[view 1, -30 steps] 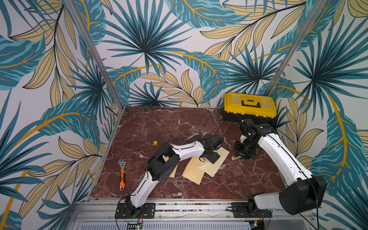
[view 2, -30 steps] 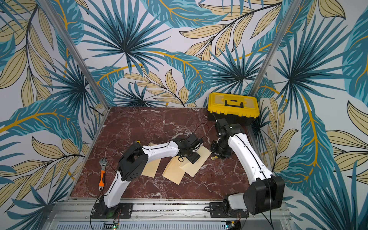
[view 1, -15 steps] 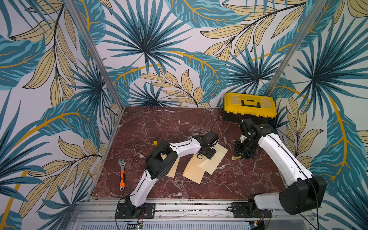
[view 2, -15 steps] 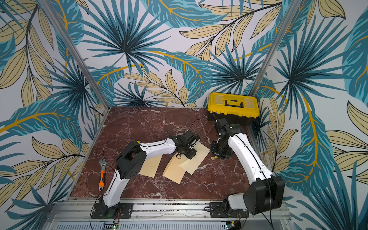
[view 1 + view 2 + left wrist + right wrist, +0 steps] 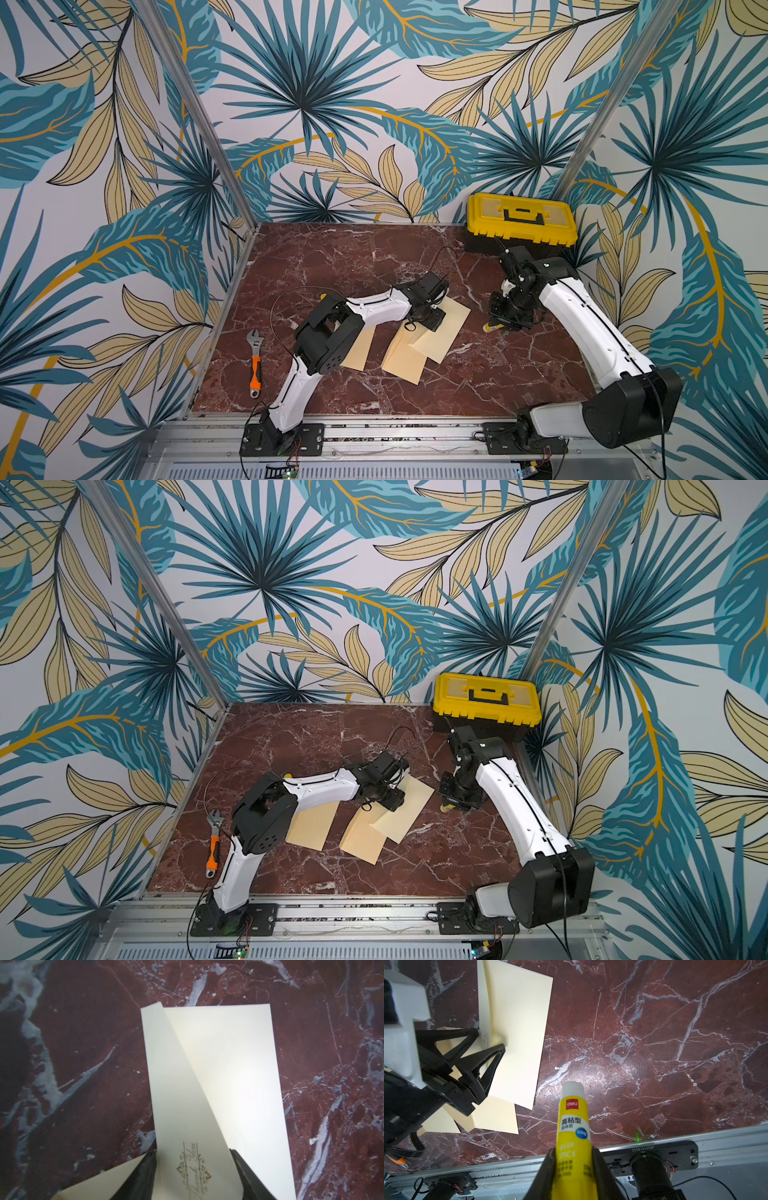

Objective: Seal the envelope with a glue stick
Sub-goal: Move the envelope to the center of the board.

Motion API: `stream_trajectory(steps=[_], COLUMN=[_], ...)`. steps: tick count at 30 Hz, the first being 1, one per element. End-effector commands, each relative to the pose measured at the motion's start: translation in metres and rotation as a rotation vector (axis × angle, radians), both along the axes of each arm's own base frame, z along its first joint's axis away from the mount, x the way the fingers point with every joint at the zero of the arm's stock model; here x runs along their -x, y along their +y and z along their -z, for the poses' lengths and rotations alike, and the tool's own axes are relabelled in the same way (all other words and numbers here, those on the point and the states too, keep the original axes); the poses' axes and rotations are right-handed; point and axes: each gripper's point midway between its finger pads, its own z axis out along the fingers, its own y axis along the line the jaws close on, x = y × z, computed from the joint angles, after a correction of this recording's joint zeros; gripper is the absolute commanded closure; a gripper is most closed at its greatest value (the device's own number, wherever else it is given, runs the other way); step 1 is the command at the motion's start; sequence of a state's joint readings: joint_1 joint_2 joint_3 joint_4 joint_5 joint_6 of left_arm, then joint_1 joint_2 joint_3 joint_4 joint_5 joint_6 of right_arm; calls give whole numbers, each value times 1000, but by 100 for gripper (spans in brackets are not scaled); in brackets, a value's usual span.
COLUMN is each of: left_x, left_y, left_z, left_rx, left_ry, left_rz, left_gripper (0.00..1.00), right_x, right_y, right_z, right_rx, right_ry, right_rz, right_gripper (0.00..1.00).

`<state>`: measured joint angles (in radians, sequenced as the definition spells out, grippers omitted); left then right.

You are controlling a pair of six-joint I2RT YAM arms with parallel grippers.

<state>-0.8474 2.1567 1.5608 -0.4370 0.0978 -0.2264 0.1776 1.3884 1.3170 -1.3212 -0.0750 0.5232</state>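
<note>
Three cream envelopes lie mid-table. The rightmost envelope point(image 5: 446, 338) point(image 5: 239, 1068) point(image 5: 519, 1022) has its flap point(image 5: 176, 1088) raised, printed "Thank You". My left gripper point(image 5: 193, 1153) point(image 5: 432, 322) point(image 5: 489, 1040) is open at that envelope's back end. The flap stands between its fingers point(image 5: 497, 1053), which are apart. My right gripper point(image 5: 574, 1151) point(image 5: 503, 324) is shut on the glue stick point(image 5: 574, 1118) point(image 5: 489, 328), a yellow tube with a bare white tip. That tip points down over the marble, just right of the envelope.
Two more envelopes point(image 5: 405, 361) point(image 5: 353, 353) lie left of the first, the middle one partly under it. An orange-handled wrench point(image 5: 254, 361) lies at the left, a yellow toolbox point(image 5: 521, 224) stands at the back right. A small yellow piece point(image 5: 323, 296) sits behind the left arm.
My left gripper has shifted slightly left at the envelope's back end and its jaws have narrowed. The right arm with the glue stick has stayed put.
</note>
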Motion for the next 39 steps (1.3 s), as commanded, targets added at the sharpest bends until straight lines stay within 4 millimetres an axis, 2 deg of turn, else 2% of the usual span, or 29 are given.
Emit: stream_trajectory(steps=[1,5,11,23,31,39], left_x=[-6,-10,-16,-25,-24,-16], left_y=[5,8,17,36,29,15], left_z=[-19,-23,-23,-36,-57,-56], left_rx=[20,27,70,250,310,368], left_ry=[-40,-54,-27,41,43,89], left_rz=[-23,-36,-70,-156,-154,-153], left_gripper=[43,46,58,68,79,83], right_x=[-1,-1,-1,-1,-3,-10], right_y=[-1,-1,0,5,12,31], right_z=[-3,-5,-7,-9,-12,-1], right_rx=[10,13,8,12,3,-20], right_ry=[1,-4,-6,-7,-17,-1], right_rz=[-6,-5,-3,-13,-23,-54], right_gripper=[100,100,100,100,100,100])
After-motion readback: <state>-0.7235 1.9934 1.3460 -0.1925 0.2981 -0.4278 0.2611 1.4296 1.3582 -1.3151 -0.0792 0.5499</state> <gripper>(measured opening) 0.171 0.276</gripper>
